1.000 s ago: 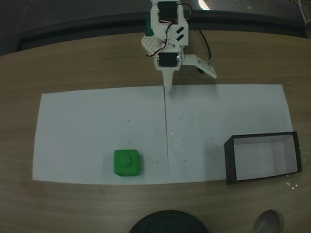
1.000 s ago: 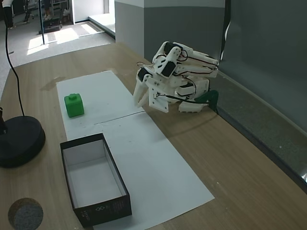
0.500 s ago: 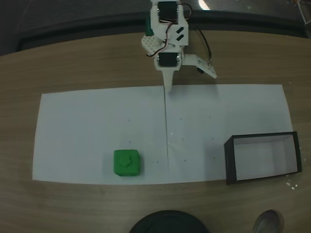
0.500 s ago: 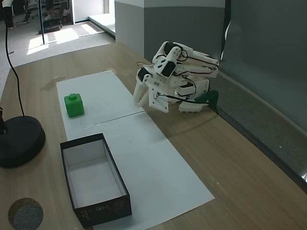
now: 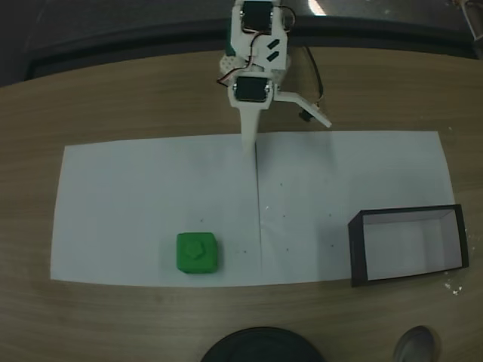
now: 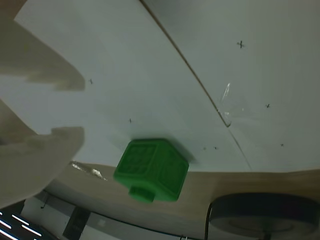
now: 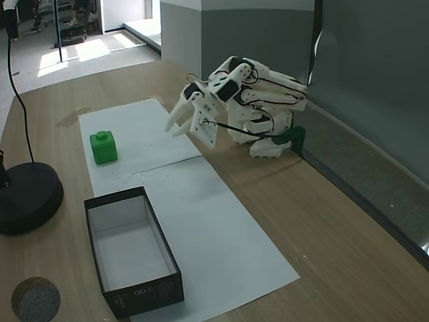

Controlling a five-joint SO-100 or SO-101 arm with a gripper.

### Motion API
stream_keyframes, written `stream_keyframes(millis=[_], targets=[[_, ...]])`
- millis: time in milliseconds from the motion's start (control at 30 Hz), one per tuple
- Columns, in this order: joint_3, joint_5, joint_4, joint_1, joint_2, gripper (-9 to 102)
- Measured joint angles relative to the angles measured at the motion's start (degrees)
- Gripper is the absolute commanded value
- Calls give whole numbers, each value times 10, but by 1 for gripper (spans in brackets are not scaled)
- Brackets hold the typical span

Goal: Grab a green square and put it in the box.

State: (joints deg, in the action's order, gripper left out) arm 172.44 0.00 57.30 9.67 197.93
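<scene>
Fixed view: white paper sheet point(image 5: 151, 196) across wooden table point(image 5: 113, 98). Box point(image 5: 407, 245) empty, on paper's right end. Gripper point(image 7: 184, 123) near arm base, raised, fingers spread apart, holding nothing. Green square point(image 5: 198, 253) on paper near front edge, well apart from both. Step judged: reach just starting. Next: extend toward square, lower fingers astride it.

The top-down fixed view is dim with dark, bowed corners, the side fixed view is daylit from a bright floor patch point(image 7: 80, 50) behind, and the wrist view's near white gripper point(image 6: 35, 125) is blurred.
</scene>
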Motion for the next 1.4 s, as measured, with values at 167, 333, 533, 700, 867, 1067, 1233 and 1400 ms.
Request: stream_keyframes(millis=[167, 333, 533, 700, 867, 1067, 1233, 1400], targets=[[-119, -60, -28, 30, -8, 24], [-250, -51, -28, 54, -127, 33], [-442, -37, 2, 66, -448, 35], [-645, -37, 84, 66, -738, 35], [-833, -37, 165, 73, -962, 35], [-999, -39, 213, 74, -1142, 35], [-1085, -39, 221, 78, -1253, 35], [-1125, -39, 221, 90, -1316, 35]])
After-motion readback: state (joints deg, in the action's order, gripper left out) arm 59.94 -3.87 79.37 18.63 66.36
